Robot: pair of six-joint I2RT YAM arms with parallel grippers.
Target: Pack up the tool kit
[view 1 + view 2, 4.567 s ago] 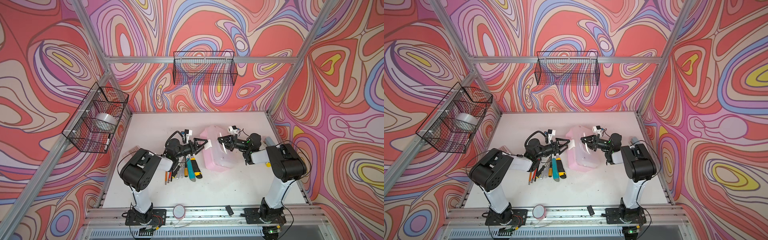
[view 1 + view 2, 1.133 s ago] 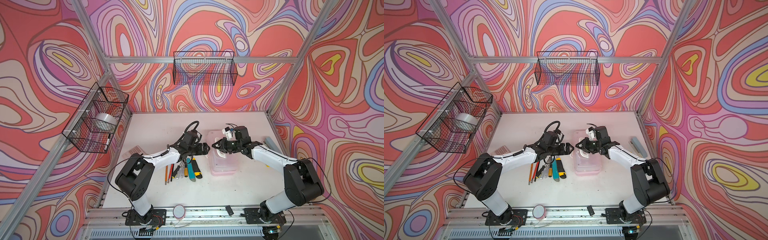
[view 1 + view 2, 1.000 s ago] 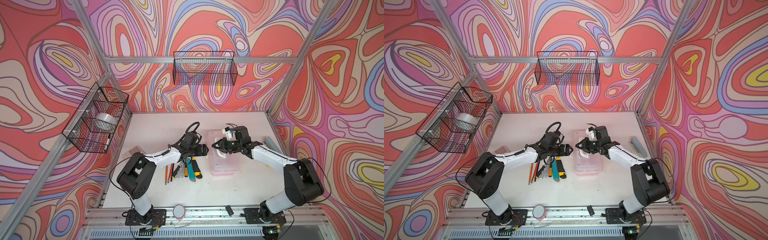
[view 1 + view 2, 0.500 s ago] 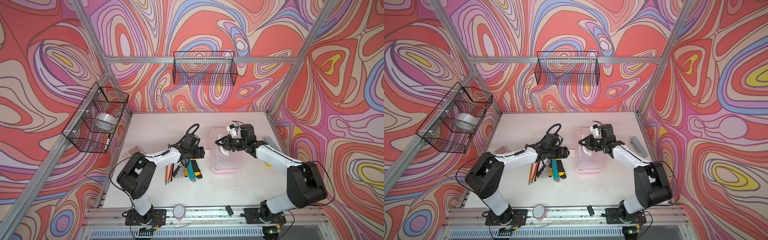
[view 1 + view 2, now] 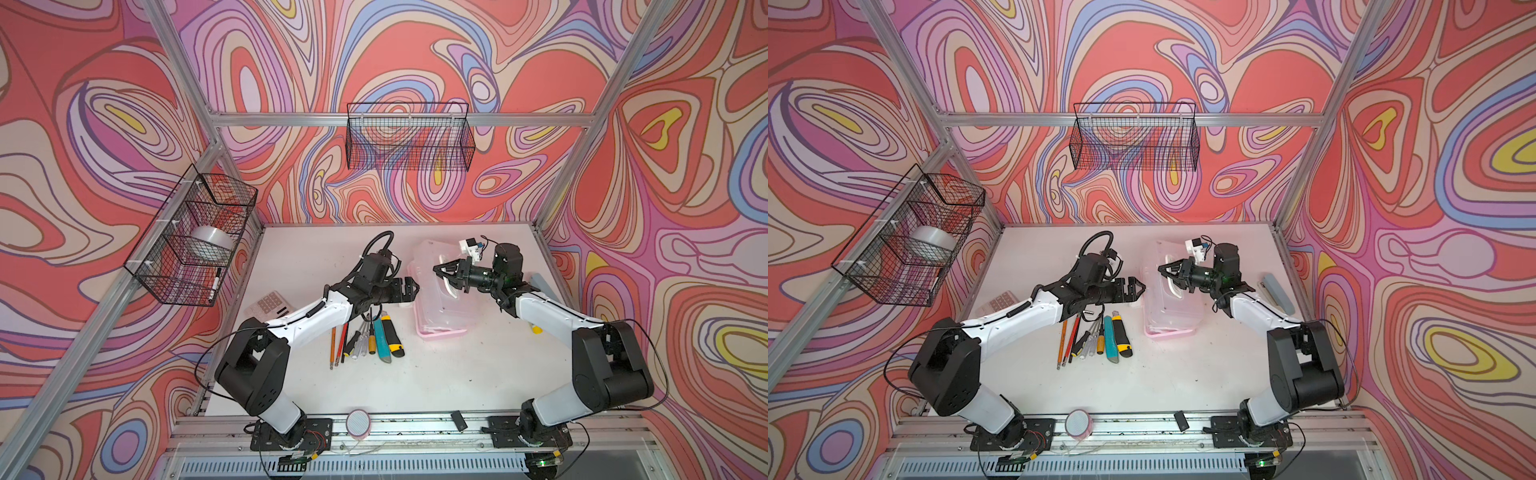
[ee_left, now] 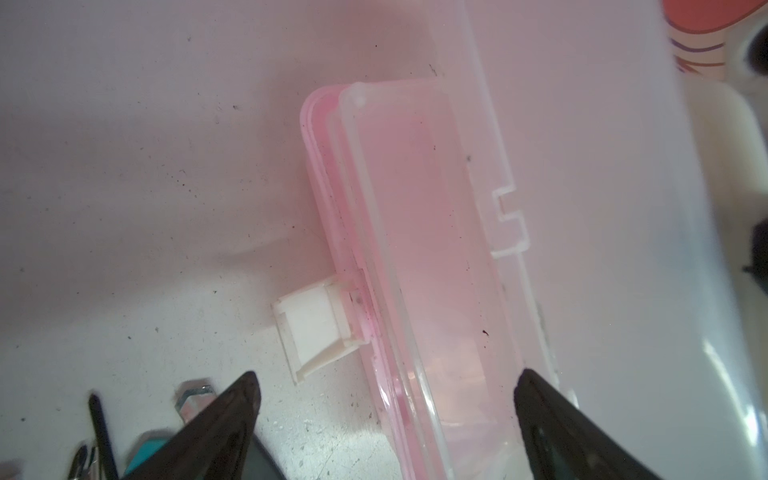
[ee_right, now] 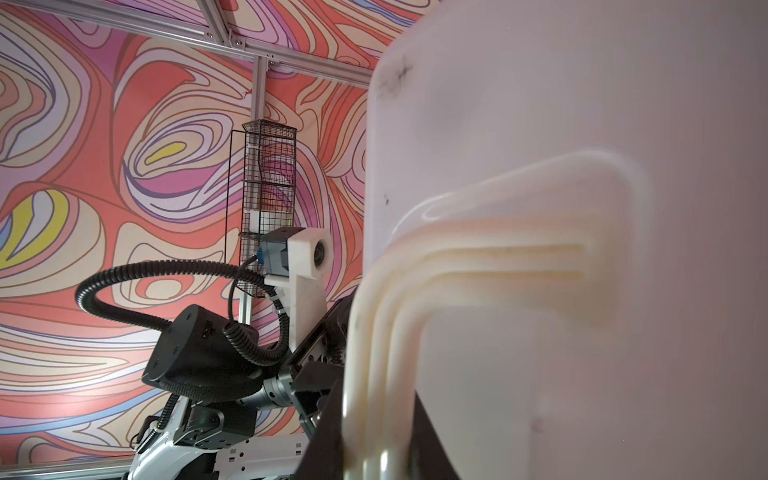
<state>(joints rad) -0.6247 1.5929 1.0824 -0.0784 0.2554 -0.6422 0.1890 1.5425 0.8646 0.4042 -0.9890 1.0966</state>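
1. The tool kit lies on the right half of the table's middle, its pale pink base flat. Its long axis runs from the front rail towards the back wall.
2. Its translucent lid is tilted up, with the gap facing the left arm and the raised face towards the right arm. A white latch sticks out from the base's long side nearest the left arm.
3. The right gripper reaches in from the right, pinched on the lid's white handle. The handle fills the right wrist view.
4. The left gripper hovers at the case's left long edge, just above the latch. Its dark fingers are spread wide and nothing is held between them.
5. Just left of the case, under the left arm, tools lie in a row parallel to it. They are slim screwdrivers, a teal tool and a black-yellow utility knife, the knife nearest the case.
6. Further out, a pinkish calculator sits near the table's left edge. A grey-blue bar lies by the right edge.
7. The table is white and speckled with dirt. Walls of red, pink and lilac swirls stand on three sides.
8. A wire basket hangs on the back wall. Another on the left wall holds a tape roll.
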